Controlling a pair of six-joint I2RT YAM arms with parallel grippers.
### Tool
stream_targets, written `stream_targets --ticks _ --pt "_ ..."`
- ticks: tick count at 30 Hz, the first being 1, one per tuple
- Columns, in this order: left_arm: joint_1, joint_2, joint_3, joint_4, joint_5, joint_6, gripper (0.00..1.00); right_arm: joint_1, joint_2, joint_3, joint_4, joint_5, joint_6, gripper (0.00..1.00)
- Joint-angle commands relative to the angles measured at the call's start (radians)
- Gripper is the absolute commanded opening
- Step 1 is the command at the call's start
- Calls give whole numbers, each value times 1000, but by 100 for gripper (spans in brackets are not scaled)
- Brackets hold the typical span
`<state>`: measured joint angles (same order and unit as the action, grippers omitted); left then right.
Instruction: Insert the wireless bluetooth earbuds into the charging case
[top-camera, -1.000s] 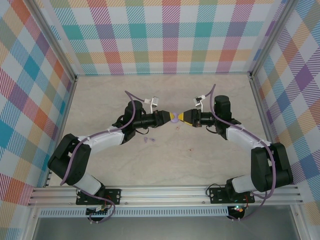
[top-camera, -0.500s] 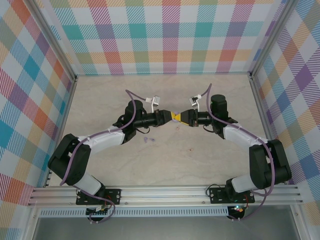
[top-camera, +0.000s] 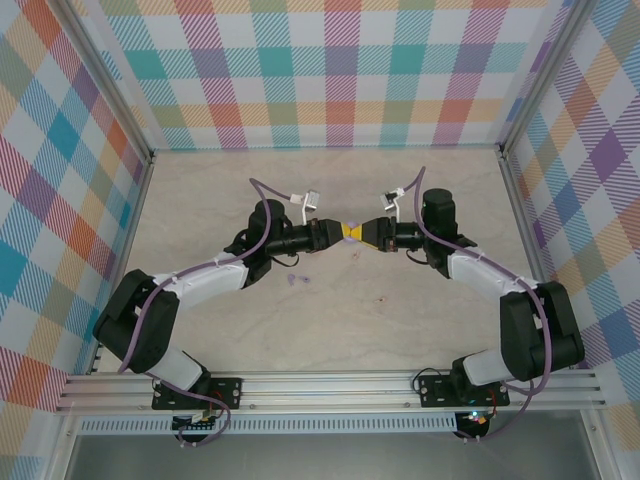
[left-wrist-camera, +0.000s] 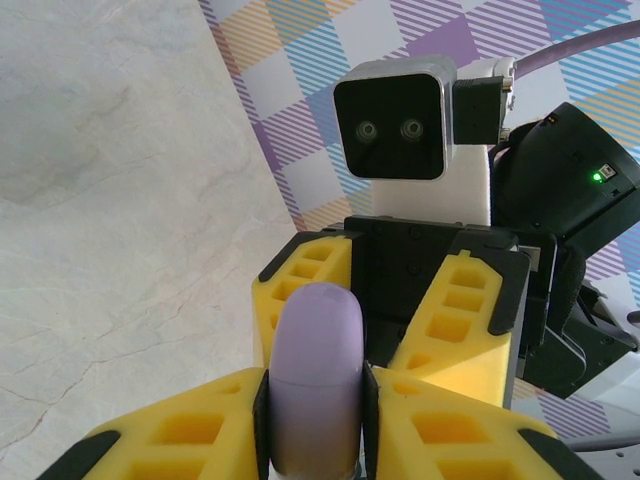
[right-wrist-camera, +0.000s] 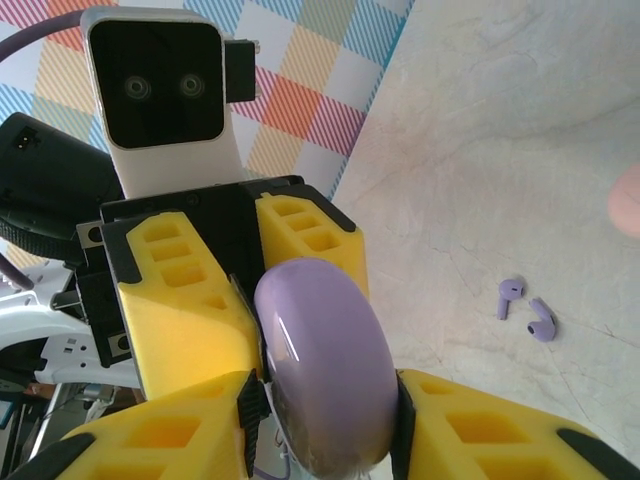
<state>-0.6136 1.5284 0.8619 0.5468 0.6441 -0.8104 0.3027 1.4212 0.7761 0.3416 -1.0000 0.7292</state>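
Case: small purple case (right-wrist-camera: 325, 360), round and smooth like a pebble. It's up in the air over the desk (right-wrist-camera: 500, 150), right btw my 2 sets of fingers. Lid looks shut.
Case feel: prob light, hard and shiny, so it may slip or spin if I squeeze too soft.
L side: my left fingers (left-wrist-camera: 225, 405) are clamped on the case's wide sides. It sticks out past the tips.
R side: my right fingers (right-wrist-camera: 215, 405) are around the thin sides. Both pads are still closing on it, so I don't think they've got it yet.
Best hold on case: one side keeps the bottom half tight and the other works the lid. Flat faces are safer than the round edge.
Earbuds: the earbuds (right-wrist-camera: 541, 323) are 2 tiny purple bits w/ stems. They lie on the desk side by side, close but not touching, well away from the case. Neither one is in it yet.
Earbud feel: v. light, hard and slick, so easy to flick away or drop.
Best hold on earbud: pinch the fat head w/ just the fingertips, stem left free to go down the hole.
Arms: seen from the top cam, both arms reach in to the middle of the desk, elbows out wide, forearms about flat.
Wrists: they point at each other, so the fingers meet tip to tip.
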Motion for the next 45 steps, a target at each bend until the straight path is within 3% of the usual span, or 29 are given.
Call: stream_targets --ticks 1,8,16,21,32,45 --pt "-11 -40 16 -1 15 36 29 3 -28 22 0 25 -28 42" --pt "-12 -40 12 -5 15 37 29 3 -37 23 -1 25 -30 39" --pt "-12 -36 17 -8 42 40 31 3 -67 42 -73 28 -73 19" --pt "-12 -34 26 2 94 40 37 2 -89 51 -122 24 -109 14" --pt "-13 -31 37 27 162 36 37 4 -101 64 -171 -28 -158 15" --pt "-30 -3 59 22 198 36 37 4 -125 72 -215 -3 -189 17"
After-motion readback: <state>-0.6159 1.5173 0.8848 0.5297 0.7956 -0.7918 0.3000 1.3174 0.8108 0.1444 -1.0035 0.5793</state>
